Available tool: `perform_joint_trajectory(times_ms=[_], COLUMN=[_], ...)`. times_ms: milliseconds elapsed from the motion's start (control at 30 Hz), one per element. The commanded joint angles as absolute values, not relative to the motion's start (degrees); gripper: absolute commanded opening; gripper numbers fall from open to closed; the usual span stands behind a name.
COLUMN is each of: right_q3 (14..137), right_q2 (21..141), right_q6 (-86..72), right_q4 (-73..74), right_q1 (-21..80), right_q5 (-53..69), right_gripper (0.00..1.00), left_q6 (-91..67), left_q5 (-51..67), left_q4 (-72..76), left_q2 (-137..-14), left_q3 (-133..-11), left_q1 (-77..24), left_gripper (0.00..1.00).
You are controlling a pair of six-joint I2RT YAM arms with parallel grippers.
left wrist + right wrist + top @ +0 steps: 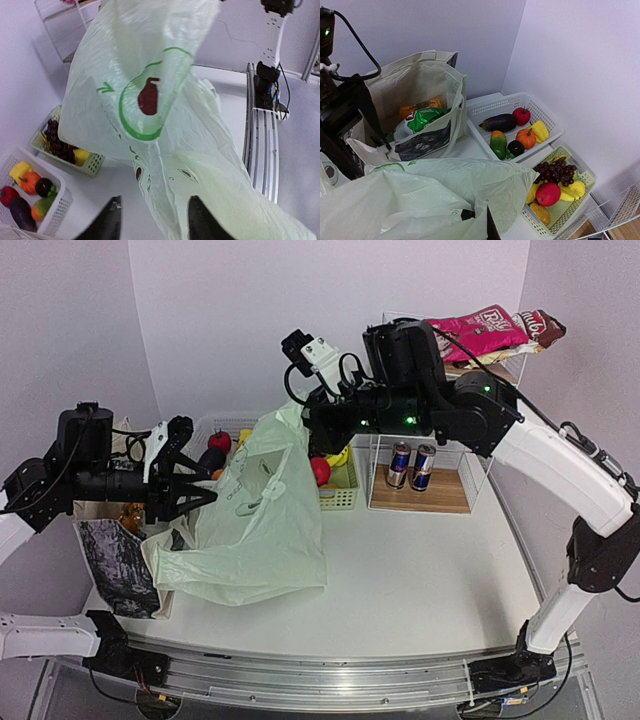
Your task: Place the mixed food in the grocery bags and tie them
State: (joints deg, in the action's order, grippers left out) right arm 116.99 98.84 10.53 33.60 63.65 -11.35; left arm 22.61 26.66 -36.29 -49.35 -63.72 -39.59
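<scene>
Near two baskets (pixel 492 102) (pixel 565 215) and two cans (pixel 400 464) (pixel 423 467), right pincer (pixel 302 408) pinches plastic bag (pixel 260 510); left pincer (pixel 155 210) gapes.

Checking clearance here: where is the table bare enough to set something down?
Bare table right of the plastic bag, in front of the can shelf, reaching the near rail. Crowded at left and back: canvas tote, white basket, green basket, left arm.

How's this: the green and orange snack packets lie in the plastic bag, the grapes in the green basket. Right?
No: the snack packets lie in the canvas tote, per the right wrist view. The grapes are in the green basket.
</scene>
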Motion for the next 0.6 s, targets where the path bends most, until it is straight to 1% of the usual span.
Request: perform_joint_trajectory(times_ms=[0, 167, 300, 467, 567], right_q3=[121.71, 126.37, 128.59, 130.33, 131.5], right_q2=[101.72, 104.7, 106.45, 108.56, 109.32], right_q6=[8.94, 6.02, 4.22, 3.16, 2.65], right_q4=[39.28, 39.39, 39.39, 39.4, 39.39], right_q1=[64.39, 65.24, 65.36, 65.3, 65.31], right_q5=[-7.89, -9.22, -9.31, -8.74, -9.22], right_gripper=[0.0, 0.0, 0.0, 0.0, 0.0], left_q6=[33.03, 33.24, 34.81, 40.23, 42.1], left_q5=[30.66, 31.71, 34.11, 29.99, 32.5], left_q4=[-35.83, -38.69, -41.12, -41.69, -44.06], left_q2=[-51.14, -58.62, -63.01, -65.12, -65.79], left_q3=[-71.83, -81.36, -86.17, -86.75, -87.32], left_q1=[-39.64, -39.7, -40.65, -46.69, -48.46], left_gripper=[0.89, 0.99, 0.99, 0.99, 0.97])
